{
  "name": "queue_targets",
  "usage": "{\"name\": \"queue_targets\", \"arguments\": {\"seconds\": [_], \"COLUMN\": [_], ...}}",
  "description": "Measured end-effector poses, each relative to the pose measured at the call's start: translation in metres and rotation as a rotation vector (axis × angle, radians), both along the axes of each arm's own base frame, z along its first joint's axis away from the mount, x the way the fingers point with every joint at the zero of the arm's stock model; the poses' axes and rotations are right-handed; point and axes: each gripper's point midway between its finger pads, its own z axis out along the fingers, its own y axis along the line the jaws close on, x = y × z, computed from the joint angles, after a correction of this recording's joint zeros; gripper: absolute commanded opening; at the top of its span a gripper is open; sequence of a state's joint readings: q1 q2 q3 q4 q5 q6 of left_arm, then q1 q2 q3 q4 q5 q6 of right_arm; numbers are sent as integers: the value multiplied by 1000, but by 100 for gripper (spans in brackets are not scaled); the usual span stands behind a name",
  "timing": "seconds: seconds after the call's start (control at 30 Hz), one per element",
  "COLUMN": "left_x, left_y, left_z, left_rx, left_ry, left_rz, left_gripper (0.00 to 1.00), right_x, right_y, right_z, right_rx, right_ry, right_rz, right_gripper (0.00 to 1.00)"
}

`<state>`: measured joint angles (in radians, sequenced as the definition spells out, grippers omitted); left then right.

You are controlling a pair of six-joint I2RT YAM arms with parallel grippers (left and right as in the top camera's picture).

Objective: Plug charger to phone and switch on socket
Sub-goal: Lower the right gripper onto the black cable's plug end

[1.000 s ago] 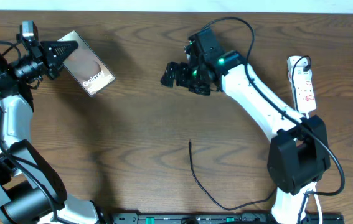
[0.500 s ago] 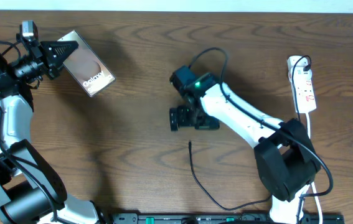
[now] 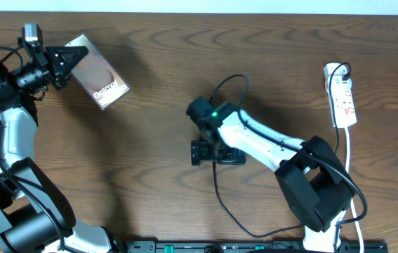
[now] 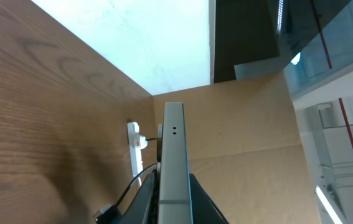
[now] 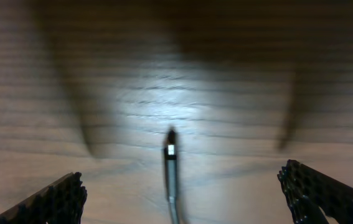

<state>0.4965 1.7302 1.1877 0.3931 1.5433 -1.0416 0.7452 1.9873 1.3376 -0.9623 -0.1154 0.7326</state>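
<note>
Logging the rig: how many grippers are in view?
2. The left gripper is at the table's far left, shut on the phone. The right gripper is mid-table, open over the charger tip. No others show.

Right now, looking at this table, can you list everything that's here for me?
table: one, dark brown wood, under everything.
phone: one, light silvery-beige with a brownish patch and white Galaxy lettering, far left corner, gripped at one end.
charger cable: one, thin and black, table centre, running toward the near edge, its tip free.
socket strip: one, white with small red marks, right edge, with a white cord trailing toward the near edge.
left arm: one, white and black, left side, jaws shut on the phone.
right arm: one, white and black, reaching to the centre, jaws open over the cable tip.
</note>
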Motion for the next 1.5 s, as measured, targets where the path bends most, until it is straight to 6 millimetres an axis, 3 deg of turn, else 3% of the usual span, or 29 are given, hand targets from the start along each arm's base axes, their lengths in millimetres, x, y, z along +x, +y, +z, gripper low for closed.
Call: {"name": "queue_targets", "arguments": {"seconds": [0.13,0.3,1.1,1.5], "left_x": [0,0,0,0], "left_y": [0,0,0,0], "left_z": [0,0,0,0], "left_rx": [0,2,10,10], "left_ry": [0,-3,-15,-15], "left_rz": [0,0,0,0], "left_gripper": [7,7,7,7], "right_x": [0,-1,-16,-19], "right_y": [9,12,14,10], "right_z": [0,0,-6,-11], "right_rx": [19,23,3,-12], "right_ry": [-20,-25,-10,-5], "right_rz": [16,17,45,26], "right_gripper": [99,84,82,62]}}
